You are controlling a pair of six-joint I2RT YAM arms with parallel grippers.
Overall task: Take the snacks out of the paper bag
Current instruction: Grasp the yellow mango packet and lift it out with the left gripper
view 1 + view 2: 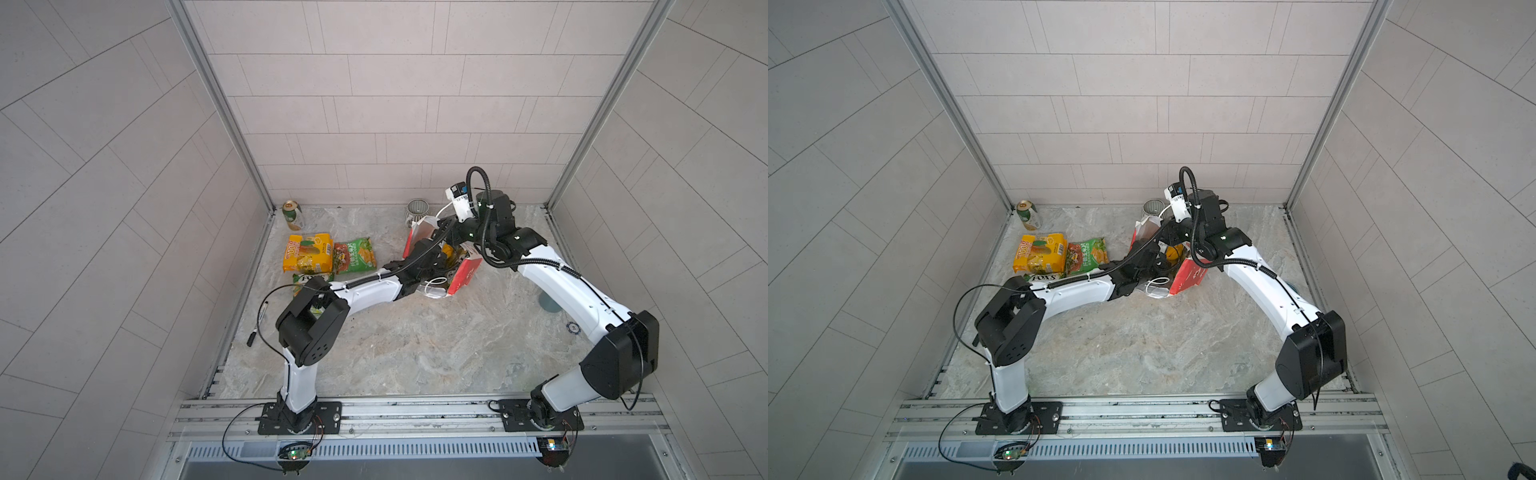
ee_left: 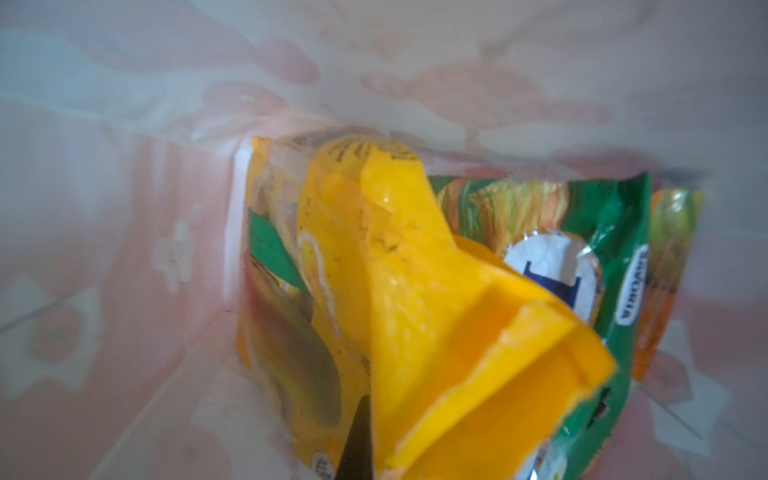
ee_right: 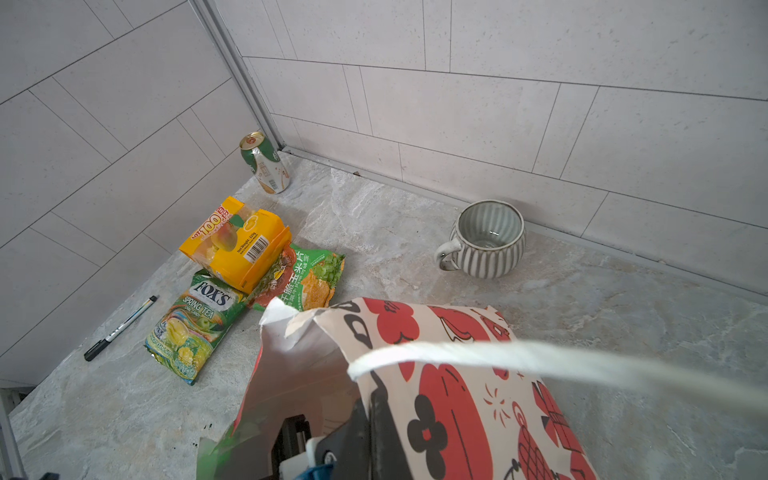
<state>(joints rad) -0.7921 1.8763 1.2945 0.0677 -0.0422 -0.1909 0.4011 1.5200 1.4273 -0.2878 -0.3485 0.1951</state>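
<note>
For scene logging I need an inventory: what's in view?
paper bag: one, white-red, table middle.
yellow-orange packet: one, table left.
green chips packet: one, beside it.
FOX'S packet: one, green-yellow, same cluster.
inner yellow packet: one, inside bag.
inner green packet: one, green-orange, inside bag.
can: one, green-gold, back left corner.
mug: one, grey ribbed, back wall.
marker: one, black, left edge.
grey round piece: one, table right, partly hidden.
table: one, grey marble.
left gripper: one, black, inside bag, shut on inner yellow packet.
right gripper: one, black, shut on paper bag.

Left hand (image 1: 436, 258) seemingly inside paper bag (image 1: 465, 272)
</note>
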